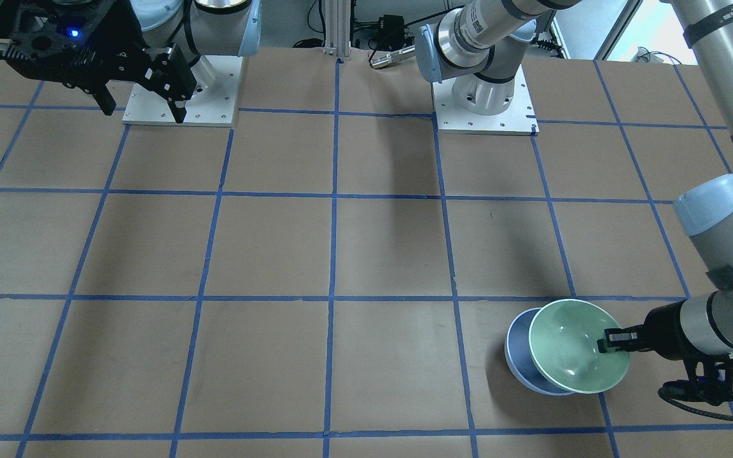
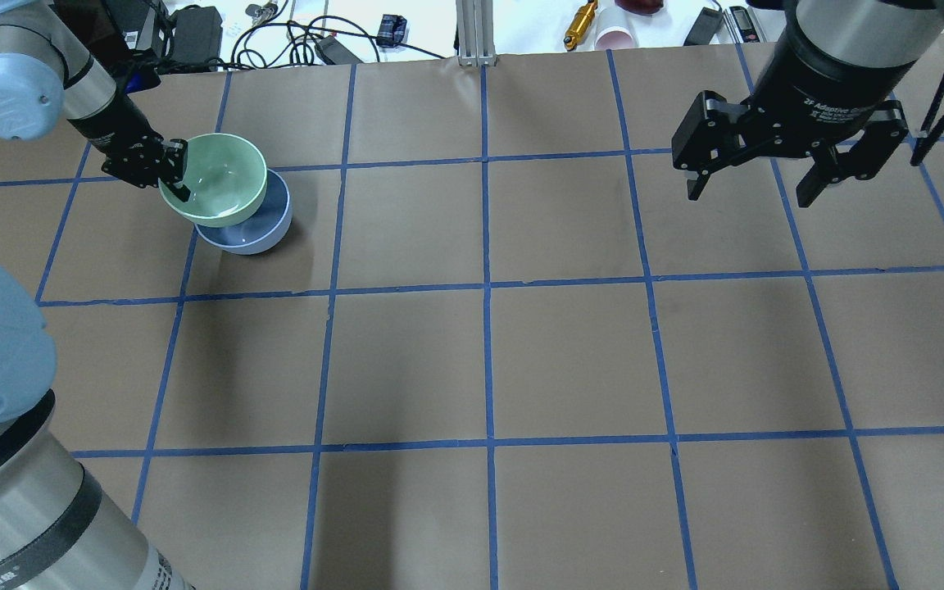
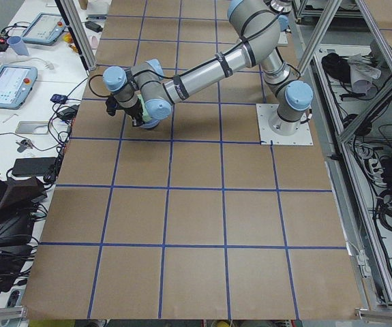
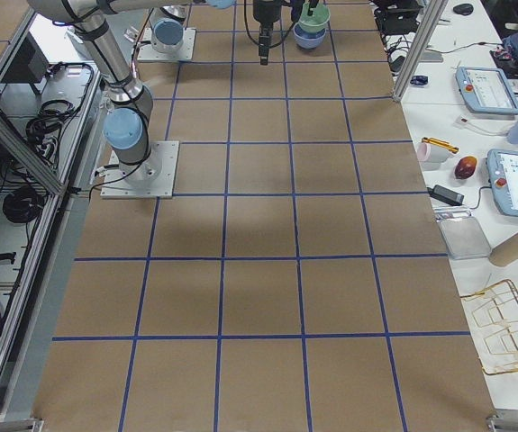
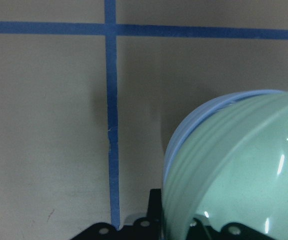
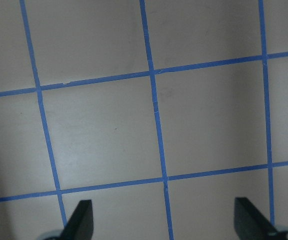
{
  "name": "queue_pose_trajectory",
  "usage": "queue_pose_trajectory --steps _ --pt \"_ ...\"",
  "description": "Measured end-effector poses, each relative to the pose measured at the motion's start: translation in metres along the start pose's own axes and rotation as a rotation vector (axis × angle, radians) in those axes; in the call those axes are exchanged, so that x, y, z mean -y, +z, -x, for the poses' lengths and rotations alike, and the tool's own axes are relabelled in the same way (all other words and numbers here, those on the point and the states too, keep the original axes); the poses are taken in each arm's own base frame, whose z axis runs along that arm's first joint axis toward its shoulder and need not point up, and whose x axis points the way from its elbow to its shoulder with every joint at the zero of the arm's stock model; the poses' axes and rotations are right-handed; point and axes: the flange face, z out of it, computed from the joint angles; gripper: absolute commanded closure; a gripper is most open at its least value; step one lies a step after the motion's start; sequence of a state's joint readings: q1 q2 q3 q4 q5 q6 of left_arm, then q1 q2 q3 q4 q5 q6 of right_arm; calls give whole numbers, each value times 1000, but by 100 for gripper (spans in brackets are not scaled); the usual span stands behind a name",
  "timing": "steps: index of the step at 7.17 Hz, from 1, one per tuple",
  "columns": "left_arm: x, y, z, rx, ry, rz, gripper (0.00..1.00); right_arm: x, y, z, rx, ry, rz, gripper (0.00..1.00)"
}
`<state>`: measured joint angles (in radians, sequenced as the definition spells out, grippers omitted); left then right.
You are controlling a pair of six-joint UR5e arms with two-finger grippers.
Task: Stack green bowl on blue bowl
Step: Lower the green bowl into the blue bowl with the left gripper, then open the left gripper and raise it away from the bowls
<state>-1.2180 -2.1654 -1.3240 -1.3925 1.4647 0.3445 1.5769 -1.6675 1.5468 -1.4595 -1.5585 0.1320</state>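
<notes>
**Green bowl over the blue one, not yet let go**

The green bowl (image 2: 222,172) hangs tilted, overlapping the blue bowl (image 2: 251,233), which stands on the surface (image 2: 570,360) at the robot's far left. The left gripper (image 2: 176,174) has its jaws pinched on the green bowl's rim, on the side toward the arm. The carry looks nearly done. What seems left is to centre and level the green bowl, lower it in, and release. The right gripper (image 2: 746,192) hovers well apart from both bowls, jaws spread wide and holding nothing.

The overhead view shows the offset: a blue crescent stays uncovered on the side away from the left gripper. The left wrist view adds the blue rim curving just behind the green wall, though whether the two touch cannot be told. The side views show the bowls too small to help.
</notes>
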Motion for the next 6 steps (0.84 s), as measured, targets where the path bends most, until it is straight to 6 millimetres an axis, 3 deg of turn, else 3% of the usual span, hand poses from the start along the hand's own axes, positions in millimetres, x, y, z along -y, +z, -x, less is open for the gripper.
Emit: queue_pose_trajectory --steps 3,4,5,6 --pt "-9 -1 -4 -4 0 3 100 0 0 0 0 0 0 0" --pt "-9 2 -3 -6 2 8 94 0 0 0 0 0 0 0" --pt "-9 4 -3 -7 0 11 7 0 0 0 0 0 0 0" --pt "-10 3 -4 -7 0 10 0 0 0 0 0 0 -1 0"
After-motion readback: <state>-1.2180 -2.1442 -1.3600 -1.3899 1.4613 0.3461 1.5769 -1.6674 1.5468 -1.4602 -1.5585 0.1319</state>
